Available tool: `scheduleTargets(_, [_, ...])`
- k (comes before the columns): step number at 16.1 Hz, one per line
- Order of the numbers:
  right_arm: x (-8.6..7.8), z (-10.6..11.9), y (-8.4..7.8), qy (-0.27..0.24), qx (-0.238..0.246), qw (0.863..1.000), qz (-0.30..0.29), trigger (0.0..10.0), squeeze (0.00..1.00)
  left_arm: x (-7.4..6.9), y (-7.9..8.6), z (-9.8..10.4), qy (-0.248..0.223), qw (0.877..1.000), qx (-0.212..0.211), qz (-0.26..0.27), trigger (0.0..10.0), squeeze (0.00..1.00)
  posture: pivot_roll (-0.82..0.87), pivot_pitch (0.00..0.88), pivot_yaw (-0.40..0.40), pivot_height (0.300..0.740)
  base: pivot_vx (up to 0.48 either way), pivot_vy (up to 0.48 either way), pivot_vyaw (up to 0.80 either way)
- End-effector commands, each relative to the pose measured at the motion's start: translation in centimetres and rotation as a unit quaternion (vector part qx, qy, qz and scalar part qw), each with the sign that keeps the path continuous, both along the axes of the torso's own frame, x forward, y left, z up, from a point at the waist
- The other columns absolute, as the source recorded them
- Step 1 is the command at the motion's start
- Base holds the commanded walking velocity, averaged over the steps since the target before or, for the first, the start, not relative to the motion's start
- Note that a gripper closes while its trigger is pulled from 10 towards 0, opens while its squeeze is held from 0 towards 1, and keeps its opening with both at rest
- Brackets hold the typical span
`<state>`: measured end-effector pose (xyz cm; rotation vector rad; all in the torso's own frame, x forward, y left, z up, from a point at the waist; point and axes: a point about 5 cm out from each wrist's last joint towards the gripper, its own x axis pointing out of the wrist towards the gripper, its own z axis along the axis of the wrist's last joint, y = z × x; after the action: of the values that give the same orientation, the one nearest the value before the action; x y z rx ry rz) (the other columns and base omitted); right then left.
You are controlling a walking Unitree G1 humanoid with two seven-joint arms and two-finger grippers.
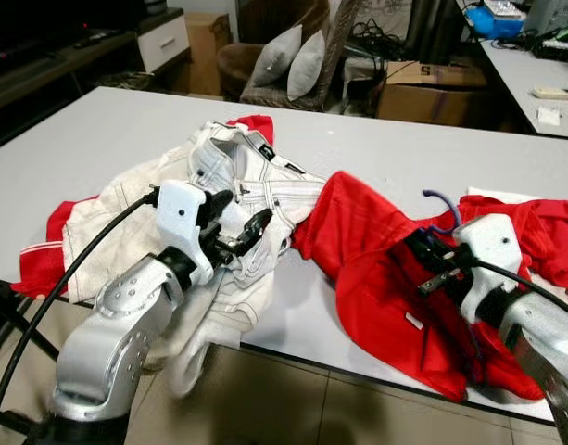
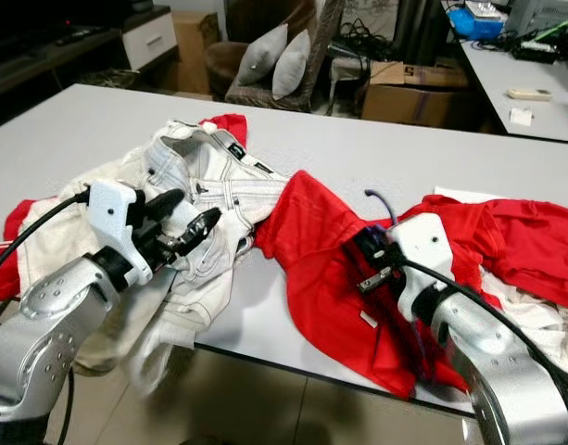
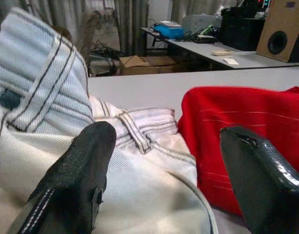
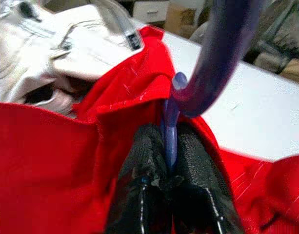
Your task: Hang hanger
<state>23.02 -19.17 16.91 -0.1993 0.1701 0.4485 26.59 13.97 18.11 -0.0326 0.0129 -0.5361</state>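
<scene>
Grey table (image 1: 98, 130), clothes heaped: right gripper (image 4: 171, 161) pinches the purple hanger (image 4: 212, 63) by its neck, hook upward, probably inside the red garment (image 1: 376, 269); left gripper (image 3: 164, 170) gapes over white jeans (image 1: 256, 185).

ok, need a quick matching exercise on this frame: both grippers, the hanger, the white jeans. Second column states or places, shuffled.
Column 1:
1. left gripper
2. right gripper
3. purple hanger
4. white jeans

Column 2:
A. hook sticks up out of the red garment
B. fingers apart, over pale cloth
C. heaped on the grey table, partly over its near edge
D. fingers pinched on a thin purple stem

Pairs: 1-B, 2-D, 3-A, 4-C
</scene>
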Motion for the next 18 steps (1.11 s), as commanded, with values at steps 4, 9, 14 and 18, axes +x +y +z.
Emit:
scheduleTargets(4, [-0.5,1.3,-1.3,-0.022,0.002,1.000,-0.004,10.0,0.00,-0.8,-0.7,-0.3,0.005,1.000,0.008,-0.009,10.0,0.00,0.04,0.000,0.031,0.740,-0.329,0.000,0.00])
scheduleTargets(9, [-2.0,6.2,-4.0,-0.153,0.178,0.972,-0.002,10.0,0.00,-1.2,-0.7,-0.1,0.003,1.000,0.010,-0.018,10.0,0.00,0.04,0.000,0.041,0.740,-0.316,0.000,0.00])
scheduleTargets(14, [-3.2,6.5,-5.3,-0.165,0.192,0.967,-0.003,10.0,0.00,-1.2,-0.8,0.1,-0.001,0.999,0.010,-0.031,10.0,0.00,0.04,0.000,0.047,0.740,-0.110,0.000,0.00])
scheduleTargets(18, [-4.7,7.3,-5.7,-0.163,0.223,0.961,0.029,10.0,0.00,-1.4,-0.9,0.0,-0.001,0.999,0.010,-0.049,10.0,0.00,0.04,0.000,0.062,0.740,0.000,0.000,0.00])
